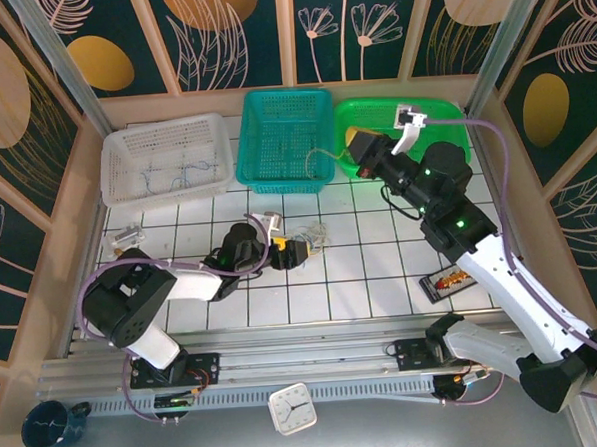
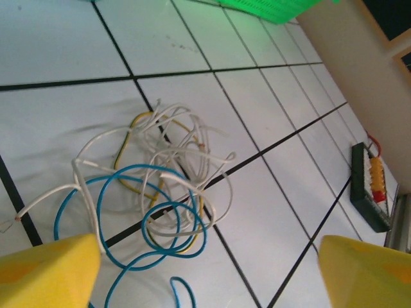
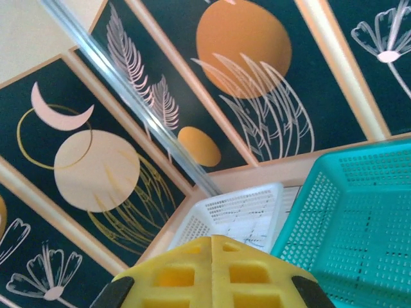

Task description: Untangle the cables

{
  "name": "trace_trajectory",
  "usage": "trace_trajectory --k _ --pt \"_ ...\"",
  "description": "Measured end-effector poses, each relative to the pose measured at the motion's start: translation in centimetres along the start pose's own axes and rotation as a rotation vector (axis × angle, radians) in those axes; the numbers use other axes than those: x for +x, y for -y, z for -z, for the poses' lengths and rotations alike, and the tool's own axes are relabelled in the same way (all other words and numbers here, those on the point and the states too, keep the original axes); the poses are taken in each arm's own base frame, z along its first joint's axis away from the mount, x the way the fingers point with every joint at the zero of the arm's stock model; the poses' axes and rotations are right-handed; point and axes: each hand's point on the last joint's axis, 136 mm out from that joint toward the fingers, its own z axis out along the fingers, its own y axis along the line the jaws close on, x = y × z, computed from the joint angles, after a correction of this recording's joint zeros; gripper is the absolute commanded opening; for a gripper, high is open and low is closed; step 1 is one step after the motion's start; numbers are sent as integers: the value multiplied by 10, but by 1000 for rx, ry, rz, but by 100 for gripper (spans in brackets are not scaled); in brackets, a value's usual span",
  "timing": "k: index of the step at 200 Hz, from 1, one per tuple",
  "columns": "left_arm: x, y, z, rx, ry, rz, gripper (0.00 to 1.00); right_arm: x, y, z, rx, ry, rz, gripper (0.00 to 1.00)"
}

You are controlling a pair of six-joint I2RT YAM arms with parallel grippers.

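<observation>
The cables (image 2: 157, 186) lie on the white tiled surface (image 2: 270, 212) ahead of the left pincer (image 2: 209, 279), a little beyond its tips and off toward the finger on the left of the wrist view; its yellow fingers (image 2: 48, 273) are spread wide, with nothing between them but one loose blue end. The clump is roundish, so I can make out no clear long axis. The blue loops sit nearest the pincer and the white and yellow strands lie beyond them; one white strand trails back and passes just beside the tip of the finger on the left of the wrist view.

Seen from above, the left arm is folded low, its forearm laid out close over the surface and aimed at the tangle. The right pincer (image 3: 212, 247) is pressed together, raised over the green basket (image 1: 443, 111) and well apart from the tangle; I cannot tell whether it pinches a strand. The left arm is plainly the nearer, and I judge that a short push forward and down would bring the blue loops between its fingers.
</observation>
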Motion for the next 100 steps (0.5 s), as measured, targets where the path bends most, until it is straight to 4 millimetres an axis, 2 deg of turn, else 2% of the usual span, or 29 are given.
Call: trace_trajectory --k 38,59,80,100 --pt "-16 15 9 29 47 -13 99 -16 40 0 117 63 4 0" --pt "-21 19 13 36 57 -16 99 -29 68 -3 196 109 8 0" --pt "-24 21 15 31 60 -15 99 -38 110 -9 300 142 4 0" --pt "-26 23 17 28 61 -10 99 -41 159 -15 405 155 -14 0"
